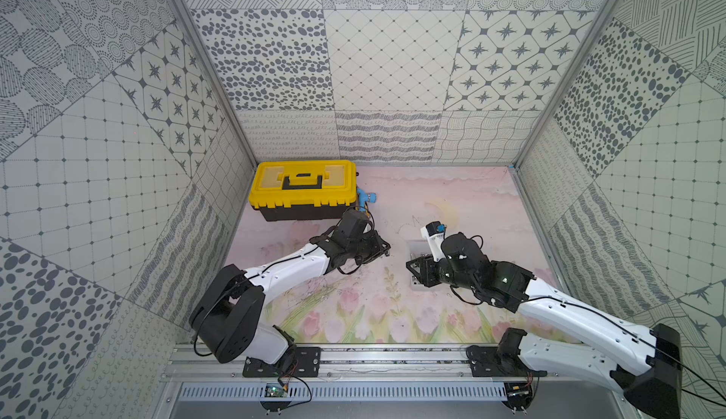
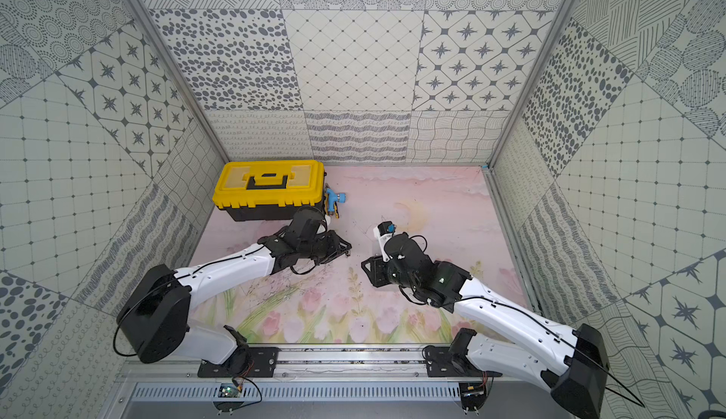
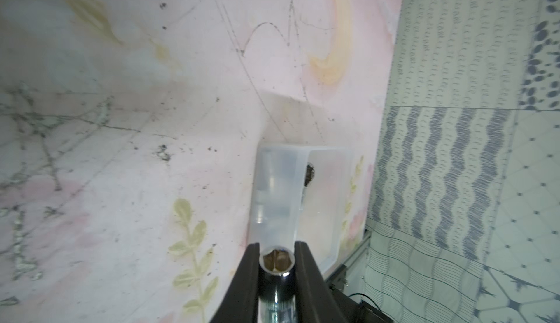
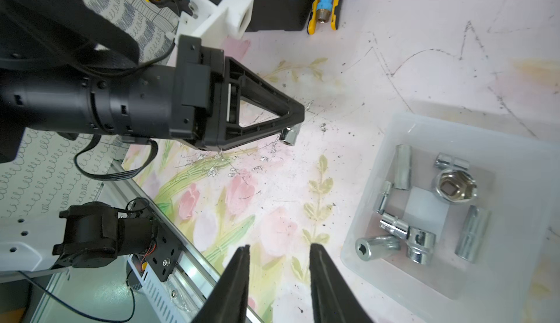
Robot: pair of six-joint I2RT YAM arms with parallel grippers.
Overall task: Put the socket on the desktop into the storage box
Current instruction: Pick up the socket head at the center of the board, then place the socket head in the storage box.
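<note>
Patterned grey-and-white walls closed in a pink floral mat (image 1: 393, 311), with a yellow-lidded toolbox (image 1: 302, 185) in the far left corner. On my left wrist feed the left gripper (image 3: 276, 243) was pinched narrow on a chrome socket (image 3: 277, 276). Its hex mouth faced forward, and it hung above the mat, short of the storage box (image 3: 272, 191). The right gripper (image 4: 279, 247) hung near the box with its jaws parted and nothing between them. Several other sockets (image 4: 456, 186) lay in the box around its white patch.

I judged the step in hand to be the pass to the right gripper. I wanted the right arm to stay and take the socket, though in both top views it covered much of the box. Next I would bring the socket to the right gripper and close that on it before letting go with the left. Opening the right gripper gently over the box should then keep the socket from bouncing out or striking the thin rim.
</note>
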